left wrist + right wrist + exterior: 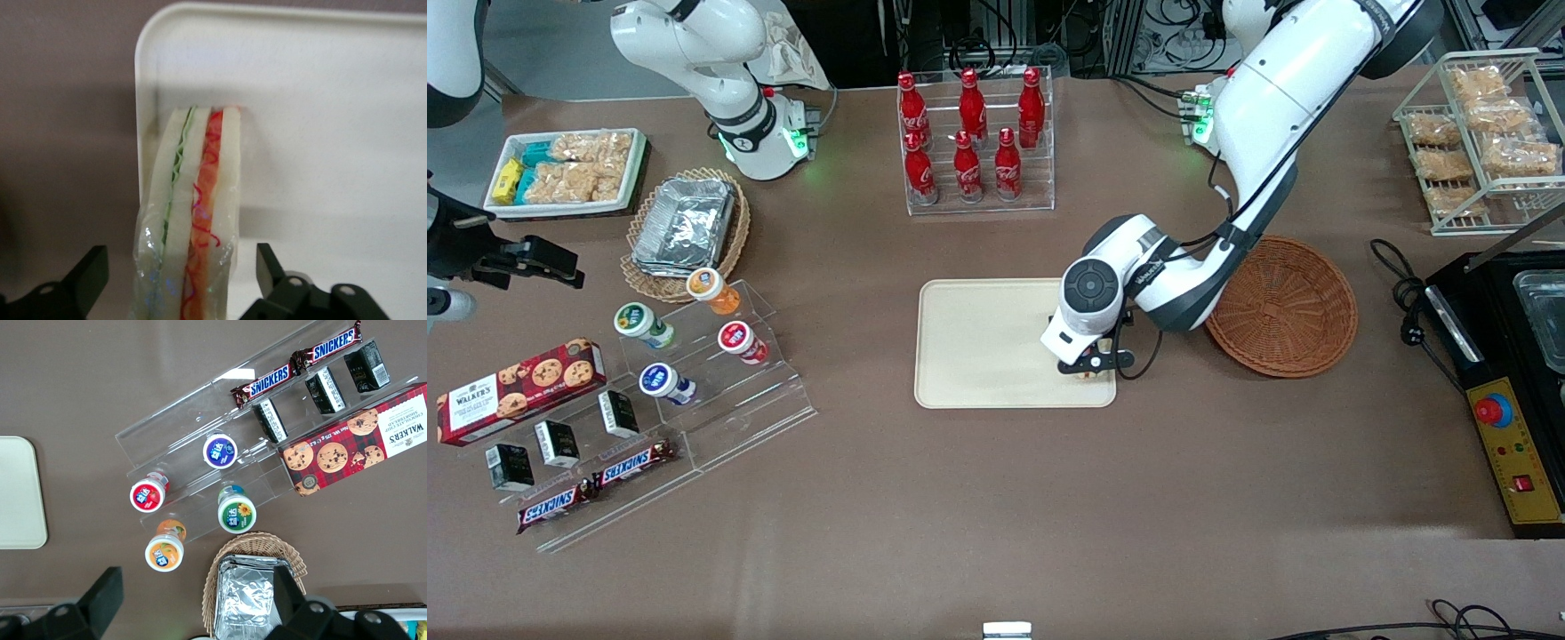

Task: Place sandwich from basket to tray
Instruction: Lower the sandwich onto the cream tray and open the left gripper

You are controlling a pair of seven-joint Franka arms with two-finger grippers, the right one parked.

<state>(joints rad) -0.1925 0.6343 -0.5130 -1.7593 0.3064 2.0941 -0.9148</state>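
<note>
Your gripper [1089,365] sits low over the tray [978,347], at about the middle of the tray's edge on the working arm's end. Its fingers [270,270] stand spread on either side of the sandwich [197,213], with a gap showing on each side. The sandwich rests on edge just inside the tray's rim. The basket [1294,311] lies beside the tray, apart from it.
</note>
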